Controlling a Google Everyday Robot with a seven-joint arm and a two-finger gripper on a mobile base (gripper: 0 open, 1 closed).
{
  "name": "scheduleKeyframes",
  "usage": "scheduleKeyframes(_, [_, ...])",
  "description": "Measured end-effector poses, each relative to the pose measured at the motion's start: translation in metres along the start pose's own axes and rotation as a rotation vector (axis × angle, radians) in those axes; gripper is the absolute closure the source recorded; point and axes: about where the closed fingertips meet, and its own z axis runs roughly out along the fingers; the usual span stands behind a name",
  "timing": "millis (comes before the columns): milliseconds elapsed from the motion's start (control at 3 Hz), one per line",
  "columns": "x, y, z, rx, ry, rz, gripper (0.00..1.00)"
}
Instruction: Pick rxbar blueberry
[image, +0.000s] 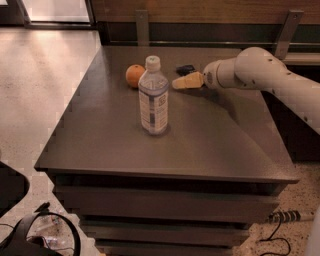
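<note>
- The floor (40, 85), pale and speckled, spreads left of and beyond the bottle.
- The table (100, 150), dark grey-brown with a flat top, carries the bottle near its middle; stacked dark layers show below its front edge.
- A wood-panelled wall (200, 10) runs behind the table, well beyond the bottle.
- The arm (260, 70), white and rounded, comes in from the right of the bottle and reaches leftward over the back half of the table.
- The bottle (153, 97), clear with a white cap and a paper label, stands upright.
- A thick black loop (45, 235) lies on the floor, below and far left of the bottle.
- The orange (134, 75) sits on the table just behind and left of the bottle, close to its shoulder.
- The gripper (175, 84), a tan wedge at the end of the arm, is just right of the bottle's upper part and points toward it. It shows as a single shape, so I cannot tell how far open it is. Nothing is seen in its hold.
- A power strip (287, 216) lies on the floor, below and far right of the bottle.
- The bar (185, 68), small, flat and dark, lies on the table behind and right of the bottle. It is just beyond the gripper and looks apart from it.
</note>
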Motion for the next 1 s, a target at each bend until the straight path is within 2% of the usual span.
scheduleKeyframes(333, [0.0012,0.0089,0.0084,-0.008,0.010,-0.025,0.17])
scheduleKeyframes(1000, [-0.0019,0.0098,0.0071,-0.009,0.011,-0.025,0.64])
